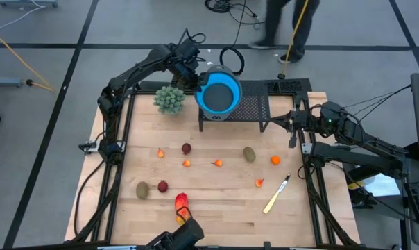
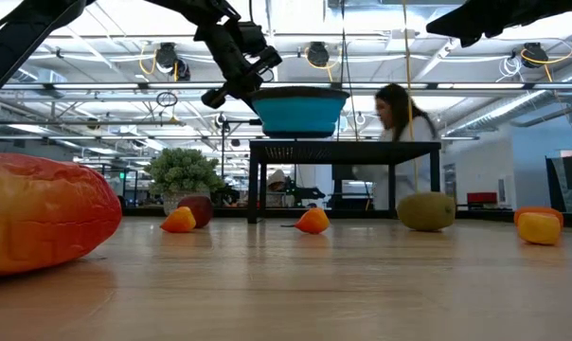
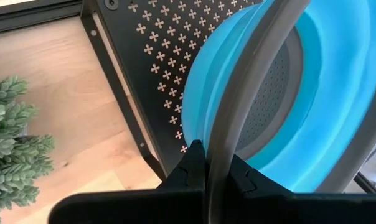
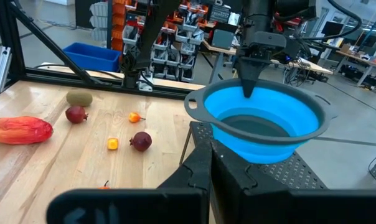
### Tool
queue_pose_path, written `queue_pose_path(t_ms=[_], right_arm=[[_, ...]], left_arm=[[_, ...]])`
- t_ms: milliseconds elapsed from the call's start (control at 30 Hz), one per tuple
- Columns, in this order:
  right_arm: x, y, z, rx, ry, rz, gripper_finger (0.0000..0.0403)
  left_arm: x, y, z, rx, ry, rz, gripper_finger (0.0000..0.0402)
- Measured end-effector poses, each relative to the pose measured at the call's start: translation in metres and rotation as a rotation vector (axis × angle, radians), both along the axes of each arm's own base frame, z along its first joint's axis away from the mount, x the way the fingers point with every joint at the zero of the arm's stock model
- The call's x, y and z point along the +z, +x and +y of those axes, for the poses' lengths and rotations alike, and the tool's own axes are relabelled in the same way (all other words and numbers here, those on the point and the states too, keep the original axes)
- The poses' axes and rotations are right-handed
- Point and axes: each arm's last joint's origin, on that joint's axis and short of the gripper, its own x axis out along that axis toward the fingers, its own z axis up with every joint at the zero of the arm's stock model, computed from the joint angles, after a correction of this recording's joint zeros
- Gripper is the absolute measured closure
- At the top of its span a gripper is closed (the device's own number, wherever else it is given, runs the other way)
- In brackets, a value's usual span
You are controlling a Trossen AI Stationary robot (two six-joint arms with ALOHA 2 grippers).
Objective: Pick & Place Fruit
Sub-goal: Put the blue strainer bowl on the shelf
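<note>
Fruit lies scattered on the wooden table (image 1: pixel 216 201) in the lower half of the overhead frame. The large red-yellow oblong (image 1: pixel 182 203) sits at lower centre, with a dark red ball (image 1: pixel 162 186) and a brown-olive oval (image 1: pixel 142 189) to its left. A second dark red ball (image 1: pixel 186 148) and a second oval (image 1: pixel 249 154) lie higher up, among small orange pieces (image 1: pixel 275 160). A pale knife (image 1: pixel 276 194) rests at lower right.

Above the fruit, at upper centre, a blue colander (image 1: pixel 218 93) sits over a black perforated stand (image 1: pixel 248 107), with a green bushy plant (image 1: pixel 170 99) just left of it.

The left gripper (image 1: pixel 197 81) reaches in from the upper left, arm bent at the elbow, its fingers (image 3: pixel 194 163) pinched closed on the colander's grey rim. The right gripper (image 1: pixel 293 129) waits at the table's right edge, arm folded and extending leftward, fingers closed on nothing.

A person (image 2: pixel 400 118) stands beyond the table in the low view.
</note>
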Motion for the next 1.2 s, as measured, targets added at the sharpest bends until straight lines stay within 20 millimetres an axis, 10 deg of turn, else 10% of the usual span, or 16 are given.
queue_pose_path(t_ms=[1200], right_arm=[[0.000, 0.000, 0.000, -0.002, -0.001, -0.001, 0.0403]], left_arm=[[-0.015, 0.010, 0.006, -0.023, -0.005, 0.003, 0.0378]])
